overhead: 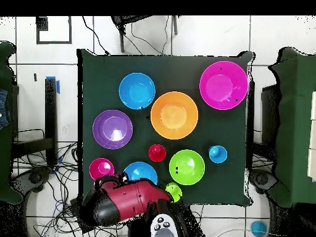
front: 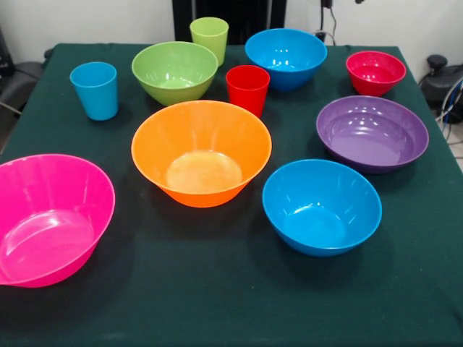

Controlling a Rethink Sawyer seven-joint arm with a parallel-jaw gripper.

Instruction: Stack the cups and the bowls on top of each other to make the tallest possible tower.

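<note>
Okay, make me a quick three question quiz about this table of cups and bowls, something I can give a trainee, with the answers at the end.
1. True or false: a bowl is already nested inside the orange bowl.
2. How many cups stand on the table?
3. In the front view, which cup stands closest to the orange bowl? A) light blue cup B) red cup C) lime green cup

Key:
1. False; it is empty.
2. Three.
3. B.
</note>
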